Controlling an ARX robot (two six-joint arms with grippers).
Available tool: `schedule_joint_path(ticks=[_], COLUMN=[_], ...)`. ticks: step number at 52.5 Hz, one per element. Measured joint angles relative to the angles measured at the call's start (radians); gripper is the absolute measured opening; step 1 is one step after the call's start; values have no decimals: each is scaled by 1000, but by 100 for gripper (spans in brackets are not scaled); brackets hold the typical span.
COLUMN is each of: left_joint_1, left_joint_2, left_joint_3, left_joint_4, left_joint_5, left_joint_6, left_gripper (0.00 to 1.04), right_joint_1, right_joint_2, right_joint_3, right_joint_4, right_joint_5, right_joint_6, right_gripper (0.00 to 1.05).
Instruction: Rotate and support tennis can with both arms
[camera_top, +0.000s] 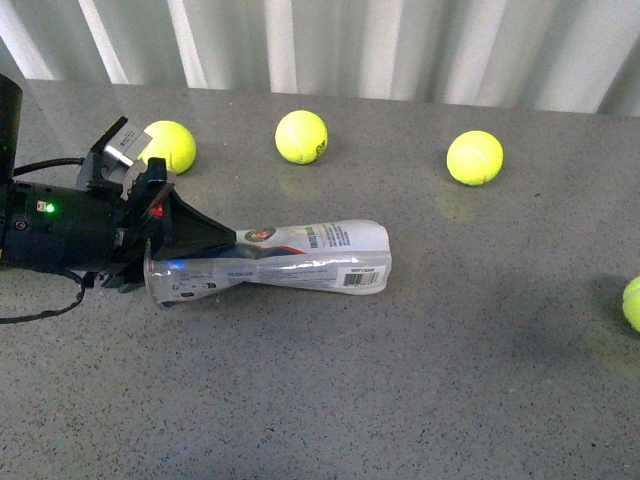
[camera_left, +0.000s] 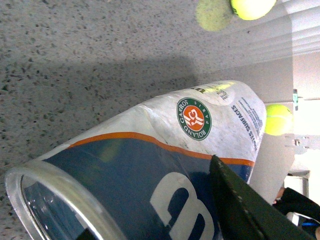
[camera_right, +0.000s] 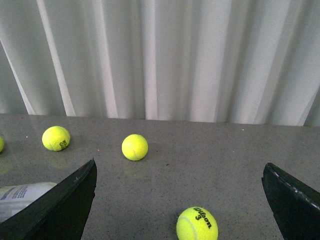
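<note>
The tennis can lies on its side on the grey table, its open silver rim at the left and its barcode end pointing right. My left gripper comes in from the left and is shut on the can near its rim end. In the left wrist view the can fills the picture, with its navy "W" label, orange stripe and round emblem, and one black finger presses on it. My right gripper is open and empty above the table; the right arm is out of the front view. The can's end shows beside one of its fingers.
Three yellow-green tennis balls lie along the back of the table and one ball sits at the right edge. A ball marked "Wilson 3" lies between my right fingers. White curtains hang behind the table.
</note>
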Motion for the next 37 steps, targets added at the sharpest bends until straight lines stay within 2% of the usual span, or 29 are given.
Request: schedule_joint_path(ticks=[11, 14, 18, 26, 33, 37], left_joint_1=[-9, -13, -13, -38, -108, -172], left_joint_2=[-58, -105, -207, -373, -453, -456], left_joint_3=[-26, -27, -3, 132, 352, 472], left_joint_4=[-28, -83, -225, -492, -776, -925], left_joint_5=[22, 10, 13, -57, -166, -272], left_joint_6=[-11, 5, 70, 239, 454, 600], left_gripper=[4, 4, 4, 4, 4, 4], right_joint_1=[0, 0, 0, 0, 0, 0], right_joint_2=[0, 0, 0, 0, 0, 0], right_joint_3=[0, 0, 0, 0, 0, 0], right_joint_4=[0, 0, 0, 0, 0, 0], right_joint_5=[0, 0, 0, 0, 0, 0], right_joint_6=[0, 0, 0, 0, 0, 0], right_gripper=[98, 98, 98, 98, 98, 98])
